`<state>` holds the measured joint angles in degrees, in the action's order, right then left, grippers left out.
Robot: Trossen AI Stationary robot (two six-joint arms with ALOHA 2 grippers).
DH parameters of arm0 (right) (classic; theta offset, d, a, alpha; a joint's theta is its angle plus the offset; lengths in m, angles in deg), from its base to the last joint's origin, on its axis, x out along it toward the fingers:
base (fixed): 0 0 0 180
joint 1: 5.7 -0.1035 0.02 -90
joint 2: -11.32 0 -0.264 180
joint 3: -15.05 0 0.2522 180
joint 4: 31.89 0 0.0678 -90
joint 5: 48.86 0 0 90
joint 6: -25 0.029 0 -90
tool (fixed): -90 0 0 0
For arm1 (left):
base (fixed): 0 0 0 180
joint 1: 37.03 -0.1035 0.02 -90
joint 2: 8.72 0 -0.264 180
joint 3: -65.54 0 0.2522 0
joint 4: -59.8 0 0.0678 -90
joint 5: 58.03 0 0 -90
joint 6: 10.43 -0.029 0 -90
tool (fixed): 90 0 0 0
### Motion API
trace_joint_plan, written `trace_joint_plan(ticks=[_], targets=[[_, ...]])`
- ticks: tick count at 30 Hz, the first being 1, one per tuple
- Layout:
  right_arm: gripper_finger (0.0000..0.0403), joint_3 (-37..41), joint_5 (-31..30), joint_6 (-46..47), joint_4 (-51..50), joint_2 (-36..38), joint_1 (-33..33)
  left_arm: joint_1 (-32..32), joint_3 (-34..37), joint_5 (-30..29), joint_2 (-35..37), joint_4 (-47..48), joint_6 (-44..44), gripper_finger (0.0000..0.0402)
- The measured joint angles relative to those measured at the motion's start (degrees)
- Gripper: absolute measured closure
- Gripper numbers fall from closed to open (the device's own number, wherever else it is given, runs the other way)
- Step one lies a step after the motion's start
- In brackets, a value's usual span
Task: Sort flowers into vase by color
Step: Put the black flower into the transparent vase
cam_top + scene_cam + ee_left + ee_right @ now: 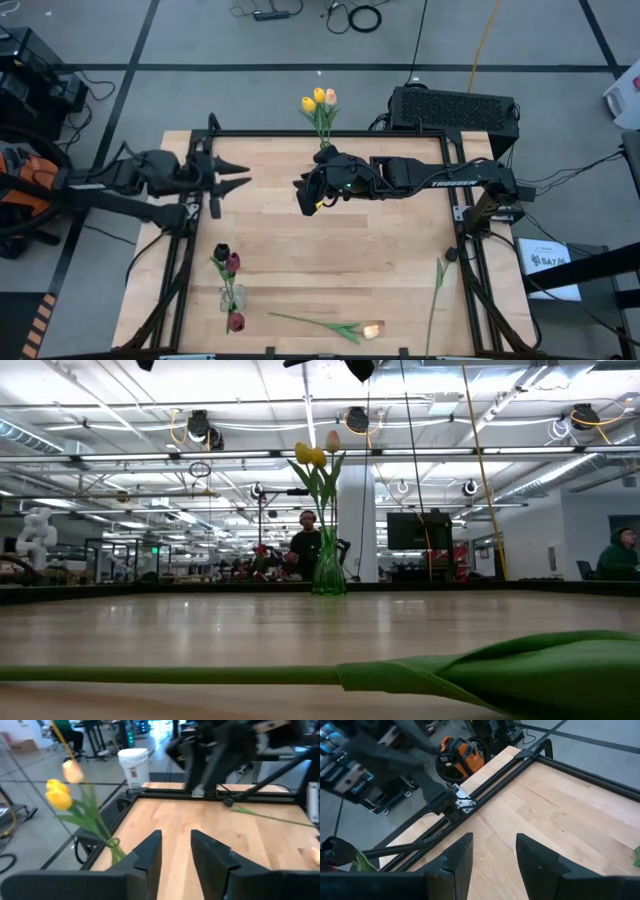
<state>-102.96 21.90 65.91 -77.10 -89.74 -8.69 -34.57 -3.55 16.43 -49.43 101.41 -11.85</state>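
A green glass vase (325, 146) stands at the table's far edge and holds two yellow tulips (309, 102) and a peach-pink one (331, 96); the low view shows that vase (328, 575) too. A clear vase (232, 298) near the left front holds a near-black tulip (221, 252) and a dark red tulip (233, 263). A peach-pink tulip (372, 330) lies flat by the near edge. My left gripper (238, 176) hovers open over the table's far left. My right gripper (306, 196) hovers open near the middle, its fingers (460, 857) empty.
Another dark red head (236, 322) shows just in front of the clear vase. A green stem with leaves (437, 285) lies along the near right edge. A black frame rail (330, 133) borders the table. The lying tulip's stem (200, 674) fills the low view's foreground.
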Motion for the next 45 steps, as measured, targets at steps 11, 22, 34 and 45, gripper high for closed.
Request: trace_joint_plan(ticks=[11,22,34,45], targets=[[0.0271,-0.07,0.05,9.96,-9.0,0.0,1.84,-16.94,1.27,18.05,0.0,0.0,-1.89,0.0354],[0.0326,-0.05,3.11,41.7,-49.2,-1.06,-0.78,-24.2,3.66,22.91,-0.37,-2.48,-2.1,0.0368],[0.0297,9.27,15.76,61.76,-56.6,-2.75,-10.51,-24.24,5.24,24.88,-1.09,-3.06,-3.42,0.0368],[0.024,26.34,32.79,77.33,-46.38,-2.44,-21.92,-24.2,5.25,28.86,-1.3,-3.37,-4.91,0.0368]])
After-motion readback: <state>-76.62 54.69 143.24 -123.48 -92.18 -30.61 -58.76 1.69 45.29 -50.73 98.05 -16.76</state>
